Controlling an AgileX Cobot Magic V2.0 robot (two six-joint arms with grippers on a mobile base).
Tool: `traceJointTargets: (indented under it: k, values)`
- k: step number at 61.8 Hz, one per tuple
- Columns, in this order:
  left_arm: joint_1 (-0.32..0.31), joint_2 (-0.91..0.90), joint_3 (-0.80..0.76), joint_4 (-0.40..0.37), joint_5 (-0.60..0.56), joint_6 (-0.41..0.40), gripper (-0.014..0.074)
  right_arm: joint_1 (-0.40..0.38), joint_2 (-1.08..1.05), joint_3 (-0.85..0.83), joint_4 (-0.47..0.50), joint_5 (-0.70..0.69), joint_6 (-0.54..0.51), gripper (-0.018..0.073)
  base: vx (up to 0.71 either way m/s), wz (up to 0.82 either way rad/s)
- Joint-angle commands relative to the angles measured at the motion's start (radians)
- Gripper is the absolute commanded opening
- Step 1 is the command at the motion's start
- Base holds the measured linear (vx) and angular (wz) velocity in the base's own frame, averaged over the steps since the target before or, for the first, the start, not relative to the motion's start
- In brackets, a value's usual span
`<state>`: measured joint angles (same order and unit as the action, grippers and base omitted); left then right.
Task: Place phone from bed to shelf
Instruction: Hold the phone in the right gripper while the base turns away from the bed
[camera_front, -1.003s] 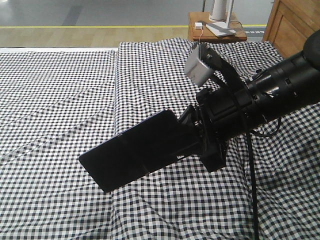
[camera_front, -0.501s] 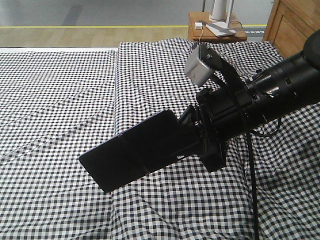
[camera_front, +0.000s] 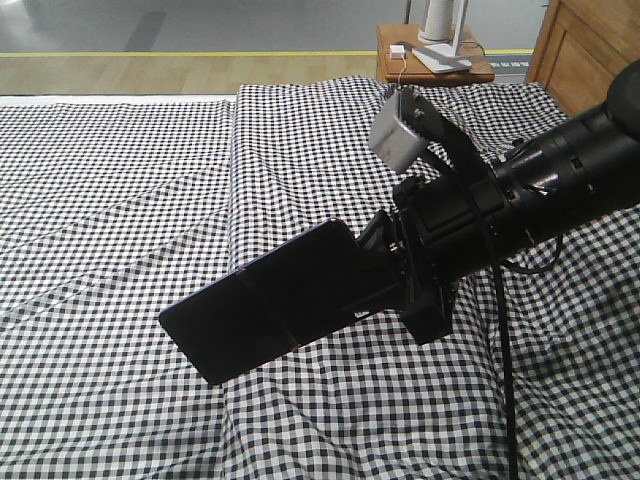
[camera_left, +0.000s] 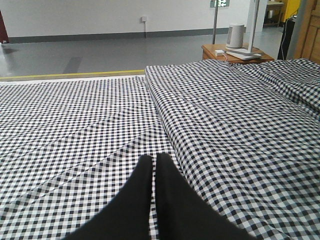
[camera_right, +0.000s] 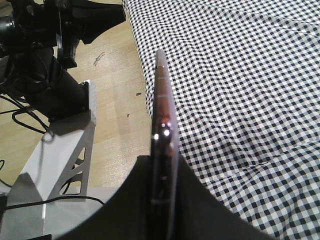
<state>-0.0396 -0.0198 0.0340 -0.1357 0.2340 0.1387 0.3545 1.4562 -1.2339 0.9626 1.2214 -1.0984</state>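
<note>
Black phone (camera_front: 262, 315) is pinched edge-up in your right claw (camera_right: 163, 167) above the bed (camera_front: 120, 200), while your left claw (camera_left: 154, 161) is pressed together.

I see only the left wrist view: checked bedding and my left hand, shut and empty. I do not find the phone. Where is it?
Observer: The front view shows the right hand gripping the phone by one end.
Operator: Does it lie on the bed?
Observer: No. It is held in the air, clear of the bed.
Operator: Is the grip good?
Observer: In the right wrist view both fingers press the phone's flat faces; it stands edge-on between them.
</note>
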Motion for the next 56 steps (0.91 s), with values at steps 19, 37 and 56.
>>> traceJointTargets:
  k: [19, 37, 56]
  values:
    - [0.001, -0.005, 0.002, -0.010, -0.071, -0.004, 0.0001, -0.002, -0.040, -0.025, 0.075, 0.070, -0.005, -0.0001, -0.02, 0.01]
    - [0.001, -0.005, 0.002, -0.010, -0.071, -0.004, 0.0001, -0.002, -0.040, -0.025, 0.076, 0.069, -0.008, -0.0001, -0.08, 0.11]
    - [0.001, -0.005, 0.002, -0.010, -0.071, -0.004, 0.0001, -0.002, -0.040, -0.025, 0.076, 0.069, -0.008, -0.0001, -0.10, 0.33]
